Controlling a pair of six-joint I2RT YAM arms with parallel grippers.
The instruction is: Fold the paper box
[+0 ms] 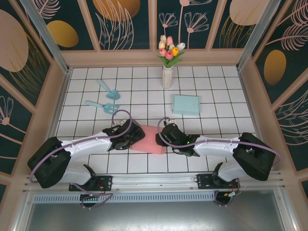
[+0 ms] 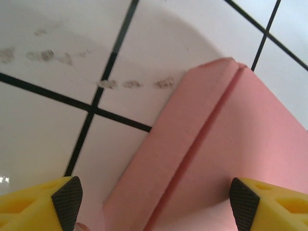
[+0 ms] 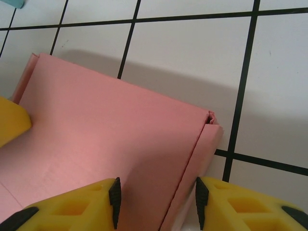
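Observation:
The pink paper box (image 1: 148, 140) lies flat on the tiled table between both arms. My left gripper (image 1: 126, 138) is at its left side. In the left wrist view that gripper (image 2: 155, 206) is open wide, one pad (image 2: 67, 201) over bare tile and the other (image 2: 243, 204) over the pink panel, straddling the folded side flap (image 2: 183, 144). My right gripper (image 1: 167, 136) is at the box's right end. There the gripper (image 3: 158, 203) stands open astride the right side flap (image 3: 199, 163), with a gap beside the right pad (image 3: 201, 199).
A teal box (image 1: 186, 104) lies behind the pink one to the right. A white vase of tulips (image 1: 167, 72) stands at the back centre. Two teal garden tools lie at the back left. A wooden wall (image 1: 154, 57) rings the table.

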